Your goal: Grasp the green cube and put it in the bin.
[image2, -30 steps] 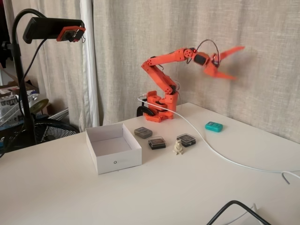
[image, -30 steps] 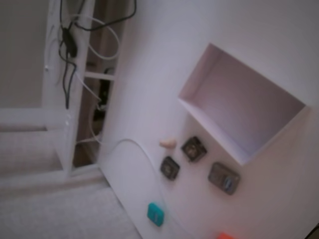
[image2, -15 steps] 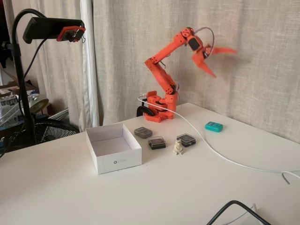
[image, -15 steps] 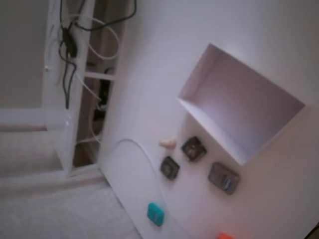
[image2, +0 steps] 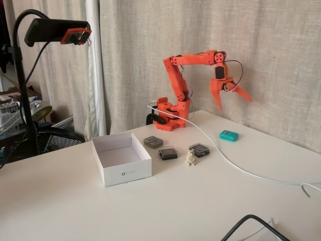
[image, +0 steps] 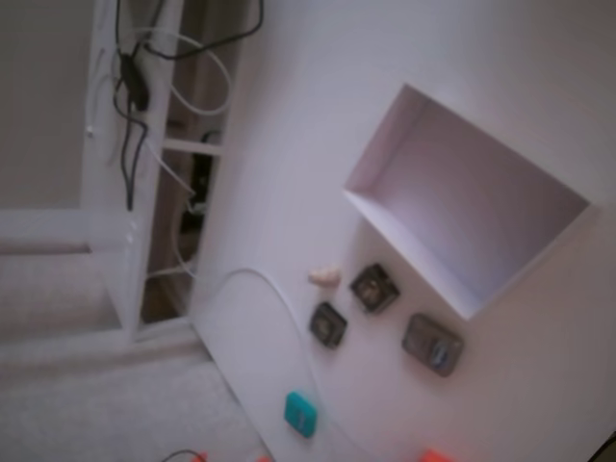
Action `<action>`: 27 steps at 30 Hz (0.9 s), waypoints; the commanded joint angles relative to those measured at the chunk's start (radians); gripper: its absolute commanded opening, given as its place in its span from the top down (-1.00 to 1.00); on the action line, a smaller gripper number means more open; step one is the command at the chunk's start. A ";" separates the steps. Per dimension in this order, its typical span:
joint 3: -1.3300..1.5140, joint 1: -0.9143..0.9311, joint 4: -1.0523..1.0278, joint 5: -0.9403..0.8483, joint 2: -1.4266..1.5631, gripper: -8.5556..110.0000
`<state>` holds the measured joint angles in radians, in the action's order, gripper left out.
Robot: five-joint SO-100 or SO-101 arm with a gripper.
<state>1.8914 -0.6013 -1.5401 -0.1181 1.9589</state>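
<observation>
The green cube [image2: 228, 135] lies on the white table at the right, beside the white cable; in a fixed view from above, the green cube [image: 301, 413] sits near the bottom edge. My orange gripper [image2: 234, 103] hangs open in the air, pointing down, well above the cube and holding nothing. The bin [image2: 125, 173] stands at the table's left with nothing in it; from above, the bin [image: 385, 144] fills the upper right. Orange tips of the arm [image: 192, 455] poke in at the bottom edge of that view.
Three dark square blocks [image2: 153, 141] [image2: 168, 152] [image2: 199, 149] and a small pale figurine [image2: 190, 157] lie between bin and cube. A white cable [image2: 241, 168] crosses the table. The arm's base [image2: 168, 116] stands at the back. A camera on a stand [image2: 57, 31] rises at the left.
The arm has swung down from its raised pose; the open gripper now points downward and is lower, over the cube's side of the table. Orange tips entered the top-down view's bottom edge.
</observation>
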 commanded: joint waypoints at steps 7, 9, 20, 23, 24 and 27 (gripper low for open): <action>0.179 -0.017 0.244 -0.040 -0.086 -0.02; 0.206 -0.023 0.233 -0.052 -0.075 -0.01; 0.247 0.020 0.207 -0.087 -0.110 -0.01; 0.258 0.038 0.222 -0.087 -0.137 0.00; 0.262 0.046 0.235 -0.087 -0.150 0.00; 0.276 0.078 0.276 -0.094 -0.178 0.00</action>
<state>2.1629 -0.5430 -1.2916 -0.2071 1.7886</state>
